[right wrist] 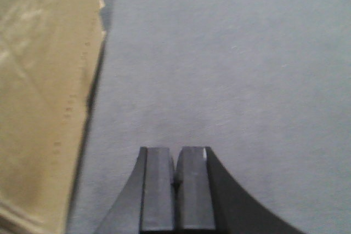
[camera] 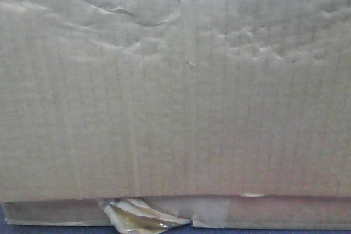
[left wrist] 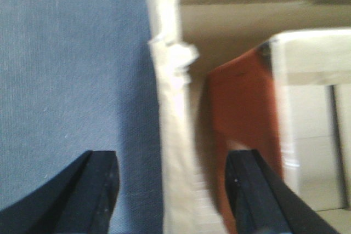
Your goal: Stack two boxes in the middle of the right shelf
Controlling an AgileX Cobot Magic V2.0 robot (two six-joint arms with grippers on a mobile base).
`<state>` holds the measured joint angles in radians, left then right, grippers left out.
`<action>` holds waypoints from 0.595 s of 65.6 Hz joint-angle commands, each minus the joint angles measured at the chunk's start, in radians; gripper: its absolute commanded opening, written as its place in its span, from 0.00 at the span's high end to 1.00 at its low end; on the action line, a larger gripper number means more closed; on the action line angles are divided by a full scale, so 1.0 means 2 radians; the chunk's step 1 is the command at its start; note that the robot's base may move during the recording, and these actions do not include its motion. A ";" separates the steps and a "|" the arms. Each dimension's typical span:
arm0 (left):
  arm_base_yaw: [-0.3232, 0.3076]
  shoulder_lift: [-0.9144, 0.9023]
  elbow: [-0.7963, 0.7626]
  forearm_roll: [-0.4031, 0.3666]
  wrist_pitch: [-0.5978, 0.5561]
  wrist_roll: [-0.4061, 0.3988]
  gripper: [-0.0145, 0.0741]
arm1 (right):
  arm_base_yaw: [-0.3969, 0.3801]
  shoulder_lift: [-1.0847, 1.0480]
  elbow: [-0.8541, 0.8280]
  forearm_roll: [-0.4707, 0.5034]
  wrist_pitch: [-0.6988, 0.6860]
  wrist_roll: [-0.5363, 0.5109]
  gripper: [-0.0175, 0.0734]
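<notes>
You are looking straight at the tall box; its creased face is filling the front view and sitting directly above the flatter box. That one is lying on the blue surface, with torn tape curling from its front edge.

Your left gripper is standing wide open, jaws straddling a cardboard wall without clamping it.

Your right gripper is hovering closed and empty, with a cardboard box rising at its left; which box, I cannot tell.
</notes>
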<state>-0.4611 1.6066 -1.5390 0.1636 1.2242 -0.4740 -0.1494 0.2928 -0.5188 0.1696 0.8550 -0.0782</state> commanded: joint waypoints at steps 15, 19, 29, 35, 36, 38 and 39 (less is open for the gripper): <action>-0.001 0.001 0.024 -0.001 -0.002 0.000 0.46 | -0.003 0.080 -0.083 0.011 0.045 0.031 0.98; -0.001 0.001 0.024 -0.001 -0.002 0.000 0.46 | -0.003 0.112 -0.118 0.010 0.063 0.031 0.98; -0.001 0.001 0.024 -0.001 -0.002 0.000 0.46 | -0.002 0.222 -0.226 -0.022 0.126 0.050 0.96; -0.001 0.001 0.024 -0.001 -0.002 0.000 0.46 | 0.004 0.271 -0.288 -0.053 0.163 0.087 0.96; -0.001 0.001 0.024 -0.001 -0.002 0.000 0.46 | 0.005 0.279 -0.298 -0.057 0.169 0.092 0.96; -0.001 0.001 0.024 -0.001 -0.002 0.000 0.46 | 0.010 0.297 -0.322 -0.062 0.183 0.096 0.96; -0.001 0.001 0.024 -0.001 -0.002 0.000 0.46 | 0.012 0.305 -0.331 -0.065 0.183 0.096 0.96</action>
<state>-0.4611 1.6084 -1.4951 0.1636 1.2221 -0.4740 -0.1409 0.8256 -1.0841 0.0895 1.1735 0.0751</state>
